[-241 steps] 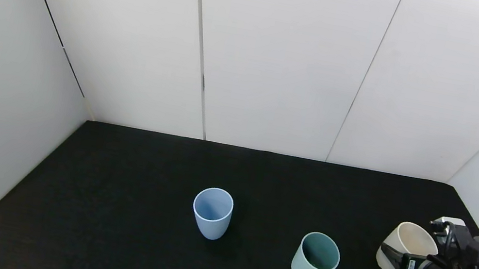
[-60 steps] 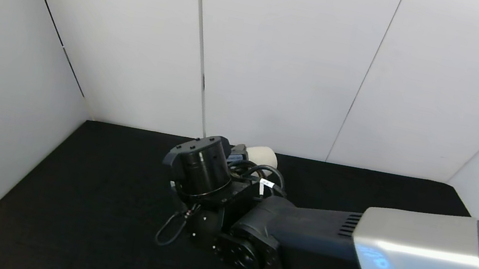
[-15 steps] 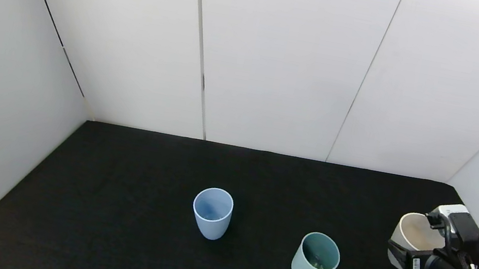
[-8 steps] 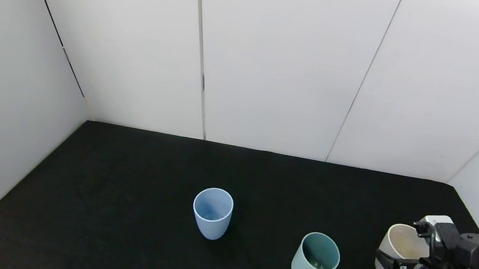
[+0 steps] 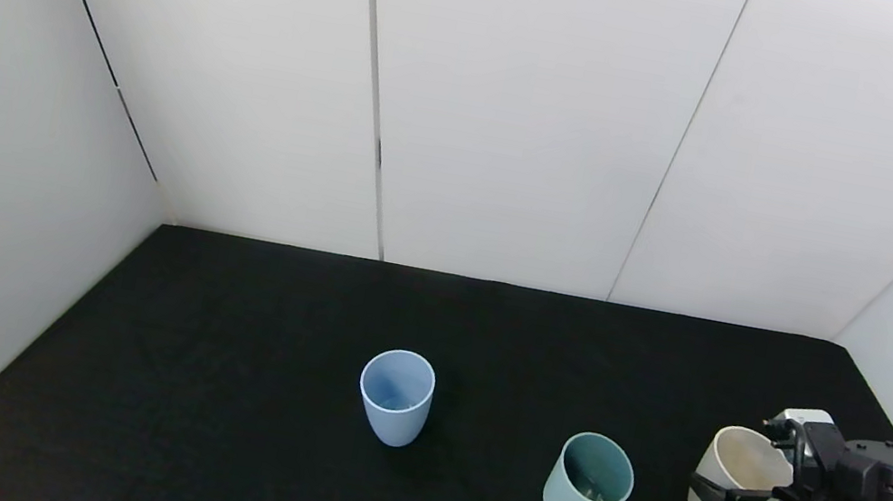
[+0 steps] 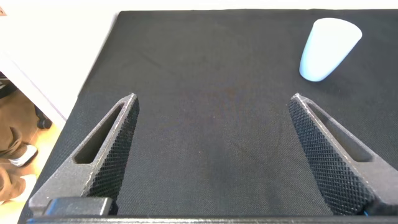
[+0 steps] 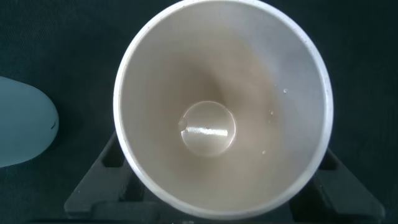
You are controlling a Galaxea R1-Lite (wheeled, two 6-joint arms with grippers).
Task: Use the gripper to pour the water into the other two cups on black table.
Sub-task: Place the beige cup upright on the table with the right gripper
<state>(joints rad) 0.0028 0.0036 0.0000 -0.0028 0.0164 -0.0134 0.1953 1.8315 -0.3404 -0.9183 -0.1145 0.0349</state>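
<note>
The light blue cup (image 5: 395,396) stands upright mid-table on the black table (image 5: 219,394). The teal-green cup (image 5: 589,482) stands to its right, with a faint glint of water inside. My right gripper (image 5: 710,499) is shut on the cream-beige cup (image 5: 737,476) at the table's right edge, low over the surface and a little tilted. In the right wrist view the cream cup (image 7: 222,99) holds only a thin film and a few drops, and the teal cup (image 7: 22,124) shows beside it. My left gripper (image 6: 214,102) is open and empty over bare table; the light blue cup (image 6: 328,40) lies beyond it.
White wall panels close the table at the back and on both sides. The table's left edge (image 6: 93,74) drops to a floor with brown objects. Bare black surface lies between and in front of the cups.
Over the last second my right gripper has shifted the cream cup slightly left. Earlier it carried the cup over the two cups and back. The two cups have not moved.
</note>
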